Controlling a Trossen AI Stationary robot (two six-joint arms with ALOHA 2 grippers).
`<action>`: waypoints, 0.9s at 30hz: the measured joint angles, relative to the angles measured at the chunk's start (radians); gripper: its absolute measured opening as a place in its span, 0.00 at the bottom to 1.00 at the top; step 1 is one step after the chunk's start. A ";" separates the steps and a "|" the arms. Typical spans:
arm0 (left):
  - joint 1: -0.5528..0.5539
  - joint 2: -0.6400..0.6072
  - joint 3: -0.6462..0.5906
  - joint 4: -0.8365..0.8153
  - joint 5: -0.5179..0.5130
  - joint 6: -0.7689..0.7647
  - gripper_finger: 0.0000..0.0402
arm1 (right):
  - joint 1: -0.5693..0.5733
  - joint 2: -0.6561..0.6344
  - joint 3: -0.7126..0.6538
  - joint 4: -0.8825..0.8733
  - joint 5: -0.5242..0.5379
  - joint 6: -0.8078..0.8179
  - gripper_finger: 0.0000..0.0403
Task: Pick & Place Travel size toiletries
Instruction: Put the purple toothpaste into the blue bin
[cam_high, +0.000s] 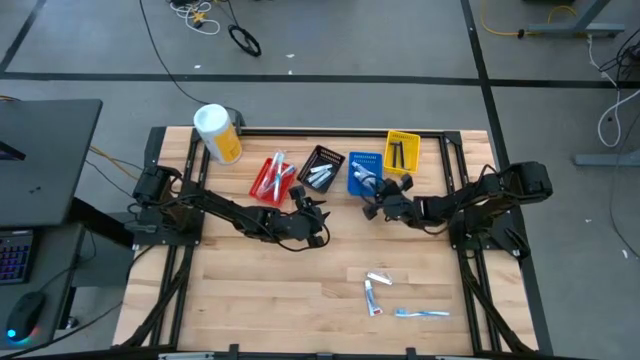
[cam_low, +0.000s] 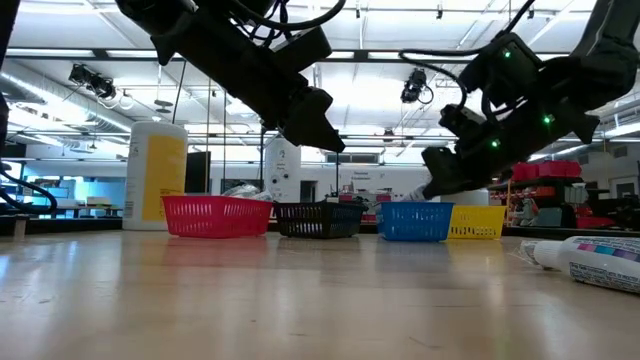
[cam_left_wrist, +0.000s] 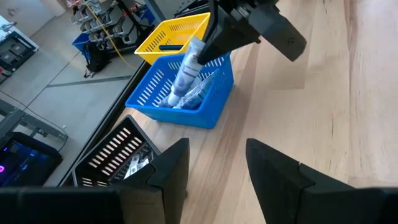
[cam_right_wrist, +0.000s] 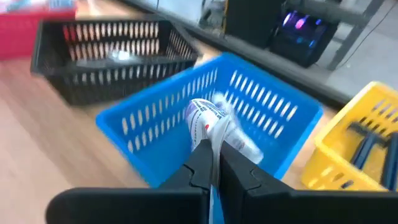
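A wooden bench (cam_high: 280, 300) is seen in a large workshop room with a grey floor, and four small bins are lined up along its far side: red (cam_high: 271, 180), black (cam_high: 321, 168), blue (cam_high: 362, 172) and yellow (cam_high: 402, 152), with a big yellow canister (cam_high: 217, 133) standing near the far left corner. The right claw (cam_right_wrist: 215, 163) is held just above the near edge of the blue bin, its fingers pinched narrow on a white tube (cam_right_wrist: 211, 121) that hangs over the bin's inside, where other small tubes (cam_left_wrist: 194, 96) are already lying. The left claw (cam_left_wrist: 214, 165) is held above the bench just in front of the black bin, its fingers partly open with nothing between them. Near the front right of the bench, one small tube, a flat white packet and a blue toothbrush (cam_high: 422, 314) are left lying flat, well apart from the bins.
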 joint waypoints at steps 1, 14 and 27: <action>0.000 0.000 0.000 0.000 0.000 0.000 0.42 | -0.002 0.000 0.000 0.001 -0.005 0.005 0.04; 0.000 0.000 -0.001 0.000 0.005 -0.020 0.42 | -0.073 0.000 0.000 0.019 -0.180 -0.027 0.12; 0.000 0.000 -0.001 0.001 0.007 -0.026 0.42 | -0.044 -0.037 0.000 0.103 -0.186 -0.163 0.20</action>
